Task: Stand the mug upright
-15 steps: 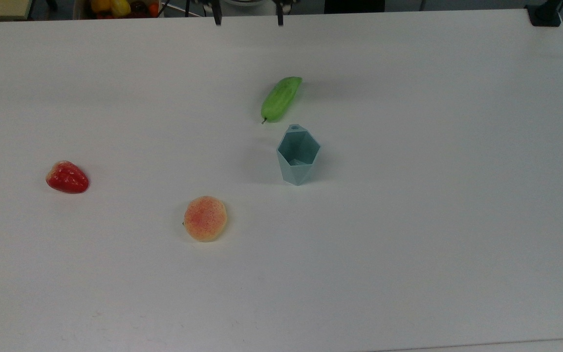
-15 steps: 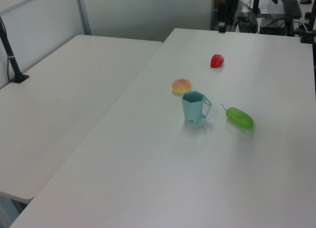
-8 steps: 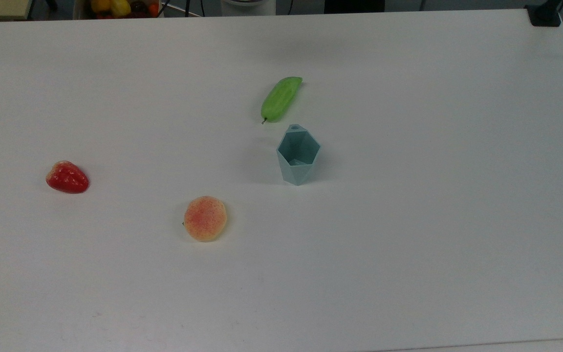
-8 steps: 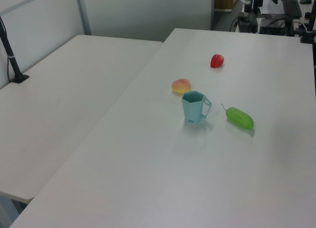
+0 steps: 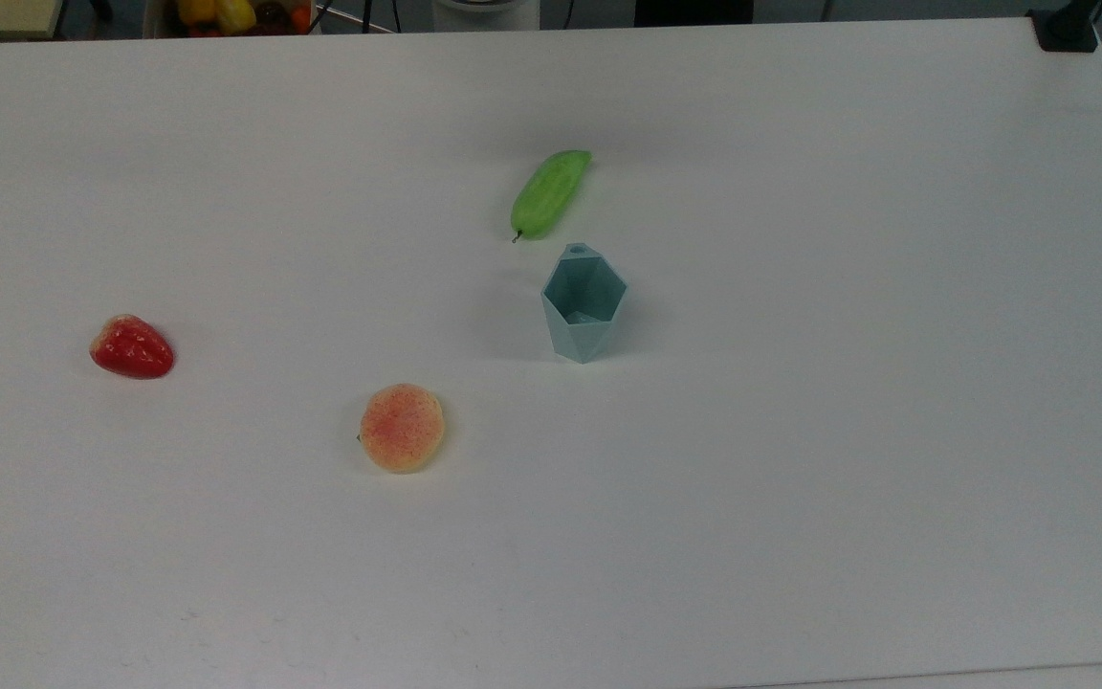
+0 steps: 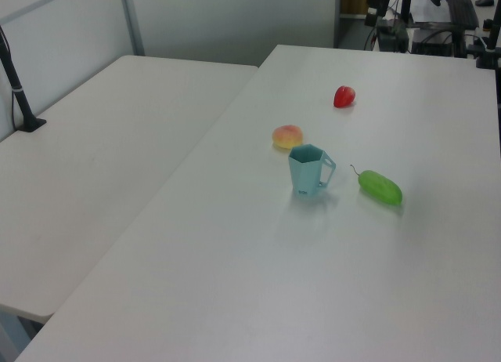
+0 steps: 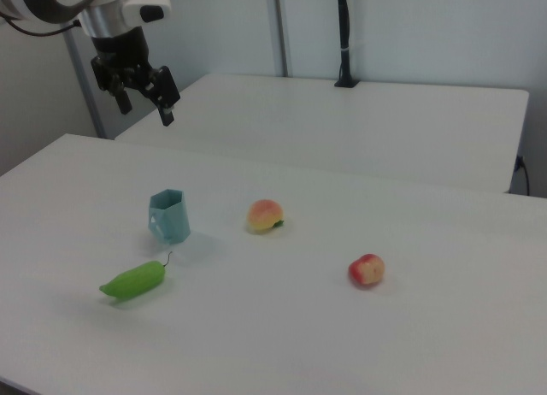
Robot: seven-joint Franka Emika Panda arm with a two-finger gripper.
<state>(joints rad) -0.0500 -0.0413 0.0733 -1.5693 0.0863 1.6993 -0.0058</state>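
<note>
- While the pale blue-teal faceted mug (image 5: 584, 304) stands upright, untouched, between green cucumber (image 5: 550, 193) and peach (image 5: 402, 428), the task looks complete.
- Fingers spread, empty, the black gripper (image 7: 142, 94) has pulled away, high above the white table (image 5: 800, 431).

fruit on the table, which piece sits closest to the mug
The green cucumber-like piece, just off the mug on its handle side. The peach lies farther off, the strawberry farthest.

Even, soft overhead light; faint shadows, slightly hazy.
</note>
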